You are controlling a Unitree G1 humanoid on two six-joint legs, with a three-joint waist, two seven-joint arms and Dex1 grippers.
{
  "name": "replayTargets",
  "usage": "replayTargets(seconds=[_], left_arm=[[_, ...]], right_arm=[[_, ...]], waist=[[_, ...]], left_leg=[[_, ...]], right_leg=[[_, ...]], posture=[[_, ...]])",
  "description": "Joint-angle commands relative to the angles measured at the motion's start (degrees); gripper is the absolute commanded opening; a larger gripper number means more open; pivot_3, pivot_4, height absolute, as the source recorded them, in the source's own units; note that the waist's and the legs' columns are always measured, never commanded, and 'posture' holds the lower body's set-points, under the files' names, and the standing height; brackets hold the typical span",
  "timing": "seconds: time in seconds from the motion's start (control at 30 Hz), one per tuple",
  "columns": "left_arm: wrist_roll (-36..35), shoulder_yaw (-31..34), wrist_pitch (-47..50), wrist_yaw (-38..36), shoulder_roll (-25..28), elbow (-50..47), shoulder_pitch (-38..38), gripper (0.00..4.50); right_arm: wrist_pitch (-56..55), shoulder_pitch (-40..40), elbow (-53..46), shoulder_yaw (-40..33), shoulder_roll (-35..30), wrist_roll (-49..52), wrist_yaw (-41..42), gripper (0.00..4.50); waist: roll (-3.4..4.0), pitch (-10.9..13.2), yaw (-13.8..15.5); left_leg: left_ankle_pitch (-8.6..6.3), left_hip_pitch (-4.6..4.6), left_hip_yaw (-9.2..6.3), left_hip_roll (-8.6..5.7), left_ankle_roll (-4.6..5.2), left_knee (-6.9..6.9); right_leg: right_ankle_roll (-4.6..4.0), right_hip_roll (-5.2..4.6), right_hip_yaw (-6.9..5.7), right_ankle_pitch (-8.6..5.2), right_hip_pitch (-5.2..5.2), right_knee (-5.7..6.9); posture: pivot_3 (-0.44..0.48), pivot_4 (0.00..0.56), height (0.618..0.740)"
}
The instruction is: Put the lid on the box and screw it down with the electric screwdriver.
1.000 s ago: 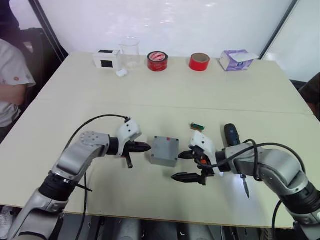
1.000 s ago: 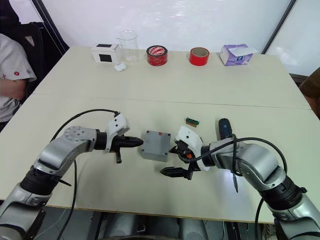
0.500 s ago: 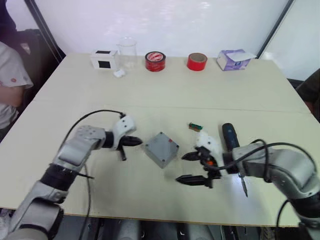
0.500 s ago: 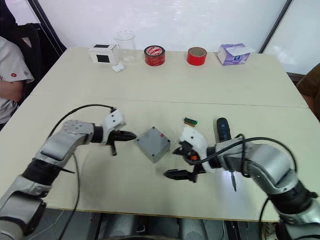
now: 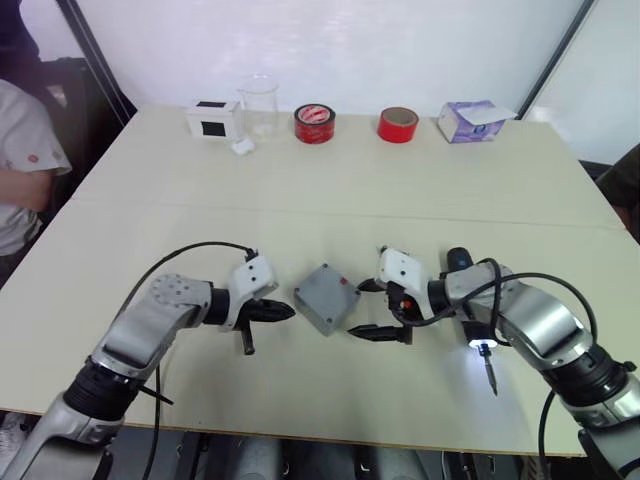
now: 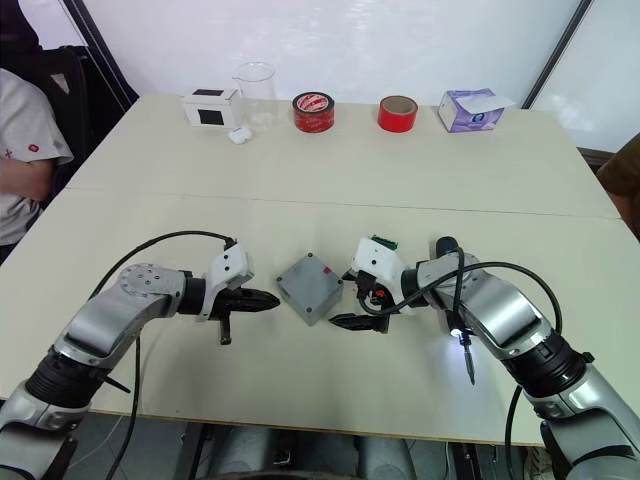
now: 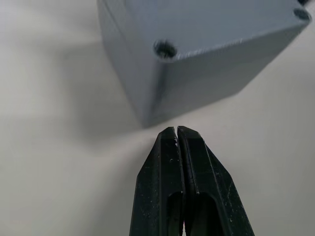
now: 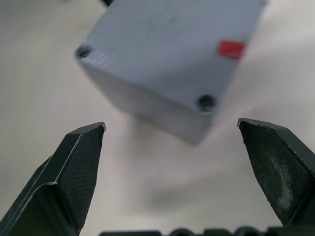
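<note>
Squaring box [image 5: 326, 297], lid [image 8: 172, 44] on; our left jaws pressed together, right spread; next fetch electric screwdriver [image 5: 468, 300].

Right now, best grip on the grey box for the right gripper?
Across two opposite side walls of the box, coming from its right: the right gripper is open there. The box sits diamond-wise, a corner toward that gripper, so turn the wrist to meet flat walls.

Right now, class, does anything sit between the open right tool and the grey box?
No. The right tool faces the grey box across bare table; nothing lies in the gap.
</note>
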Motion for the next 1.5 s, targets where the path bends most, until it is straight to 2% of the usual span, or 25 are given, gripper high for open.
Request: replayTargets(seconds=[0.03, 0.53, 0.93, 1.07, 1.13, 1.23, 1.3, 1.5], left_arm=[[0.6, 0.6, -1.7, 0.9, -1.0, 1.4, -1.7, 0.00], [0.3, 0.8, -0.2, 0.6, -1.5, 2.0, -5.6, 0.00], [2.3, -0.9, -2.5, 2.3, -4.2, 3.5, -3.9, 0.00], [2.6, -0.4, -3.3, 2.0, -3.8, 3.2, -2.7, 0.00], [0.2, 1.7, -1.3, 0.8, -2.7, 1.6, -2.2, 0.00], [-6.7, 9.0, 2.5, -3.4, 1.9, -1.2, -2.0, 0.00], [-9.3, 11.3, 4.1, -3.9, 3.0, -1.1, -3.1, 0.00], [-10.7, 12.2, 5.4, -1.9, 1.8, 0.7, -8.0, 0.00]], right_arm=[[0.7, 0.6, -3.7, -1.0, 0.6, 1.1, 1.7, 4.46], [6.8, 4.3, -9.2, -3.8, 3.9, 3.7, -0.7, 4.46], [8.0, 4.3, -9.8, -4.7, 4.2, 3.9, -1.5, 4.46], [8.3, 4.5, -9.9, -7.8, 2.2, 4.7, -0.8, 4.46], [9.0, 4.4, -9.1, -12.5, 0.2, 6.5, 0.0, 4.46], [9.7, 2.9, -2.6, -21.5, -0.4, 10.1, 0.0, 4.46], [8.3, 1.2, 2.7, -23.9, 1.5, 9.9, -1.6, 4.46], [-6.1, -4.6, 21.5, -18.7, 9.1, -2.7, -7.4, 4.46]], waist=[[0.00, 0.0, 0.0], [0.00, 0.0, 0.0], [0.00, 0.0, 0.0], [0.00, 0.0, 0.1], [0.00, 0.0, 0.1], [-0.03, 0.0, -0.1], [-0.01, 0.0, -0.2], [-0.01, 0.0, -0.3]], left_leg=[[0.00, 0.04, 0.00, 0.00, 0.00, 0.00], [0.00, 0.14, -0.02, 0.01, 0.00, 0.00], [0.00, 0.23, -0.01, 0.00, 0.00, 0.00], [0.00, 0.27, -0.02, 0.00, 0.00, -0.01], [0.00, 0.27, -0.02, 0.00, 0.00, 0.00], [0.00, 0.30, -0.05, 0.02, 0.00, -0.01], [-0.01, 0.37, -0.06, 0.06, 0.00, -0.02], [0.00, 0.70, 0.05, 0.04, 0.00, -0.07]], right_leg=[[0.00, 0.00, 0.00, 0.00, 0.02, 0.01], [0.00, 0.00, -0.03, 0.00, 0.14, 0.02], [0.00, 0.00, -0.03, 0.00, 0.25, 0.00], [0.00, 0.00, -0.03, 0.00, 0.26, 0.02], [0.00, -0.01, -0.03, 0.00, 0.27, 0.01], [-0.01, -0.03, -0.03, 0.00, 0.31, -0.02], [-0.01, -0.02, -0.02, 0.00, 0.31, 0.00], [-0.18, 0.04, -0.02, -0.10, 0.62, 0.02]], posture=[[0.000, 0.150, 0.740], [0.000, 0.150, 0.740], [0.000, 0.150, 0.740], [0.000, 0.150, 0.740], [0.000, 0.150, 0.740], [0.000, 0.150, 0.740], [0.000, 0.150, 0.740], [0.000, 0.150, 0.740]])
